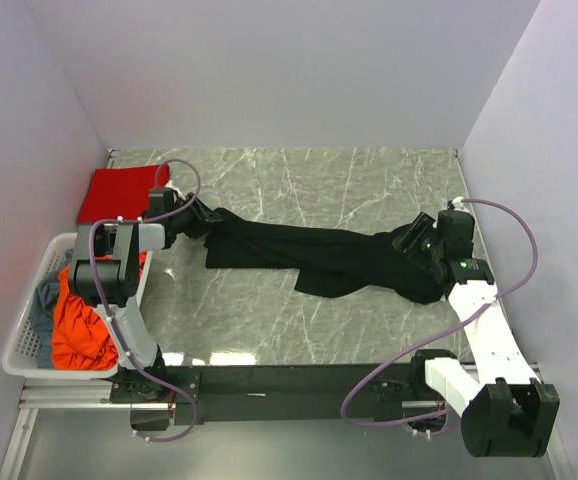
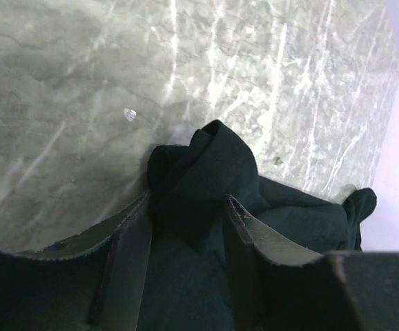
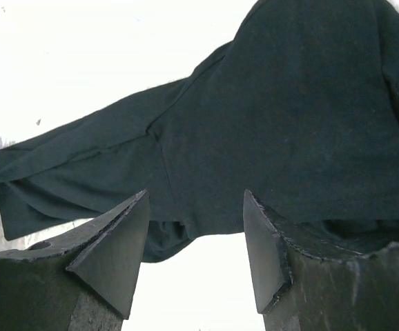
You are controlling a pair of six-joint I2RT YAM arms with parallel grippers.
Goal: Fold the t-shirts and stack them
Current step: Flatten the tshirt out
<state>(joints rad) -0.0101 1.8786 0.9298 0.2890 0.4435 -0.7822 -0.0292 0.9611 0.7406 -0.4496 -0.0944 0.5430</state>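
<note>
The black t-shirt lies on the marbled grey table as a long, rumpled band, running from back left to front right between the two arms. It is not spread flat. Its left end is narrow and gathered, its middle is wider with a loose flap drooping toward the near edge, and its right end is a thicker heap under the right arm. The cloth is matt and plain, with soft creases and one seam showing in the right wrist view.

The left gripper is part open around the gathered left end. Dark cloth fills the gap between its two fingers and touches both, and a bunched peak of it stands up just past the fingertips. The right gripper has its jaws spread. Bare table shows between the fingers, and a broad stretch of the black t-shirt lies just past the tips, with neither finger pressing on it.

At the back left corner the bright red t-shirt lies flat as a neat folded rectangle, just beside the left arm. The white basket sits at the left edge of the table. In it the orange-red t-shirt is crumpled and heaped above the rim, and the grey-blue t-shirt is tucked beside it against the basket's far left side
</note>
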